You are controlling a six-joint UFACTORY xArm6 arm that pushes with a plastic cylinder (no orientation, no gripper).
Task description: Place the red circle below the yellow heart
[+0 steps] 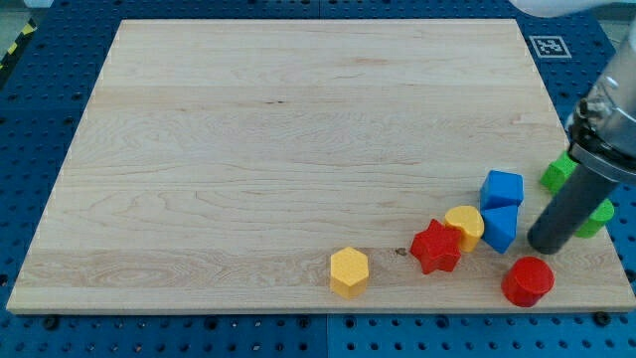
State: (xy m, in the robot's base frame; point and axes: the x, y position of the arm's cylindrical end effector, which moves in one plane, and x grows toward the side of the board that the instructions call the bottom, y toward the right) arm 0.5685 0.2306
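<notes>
The red circle [527, 280] lies near the board's bottom right corner. The yellow heart [465, 225] sits up and to the left of it, touching a red star [435, 247] on its left and a blue block [500, 227] on its right. My tip [546, 246] rests on the board just above and to the right of the red circle, right of the blue block.
A blue cube [503, 188] sits above the blue block. A yellow hexagon [349, 271] lies at the bottom centre. Two green blocks [558, 173] [596, 217] sit at the right edge, partly hidden by the rod. The wooden board [298, 149] rests on a blue perforated table.
</notes>
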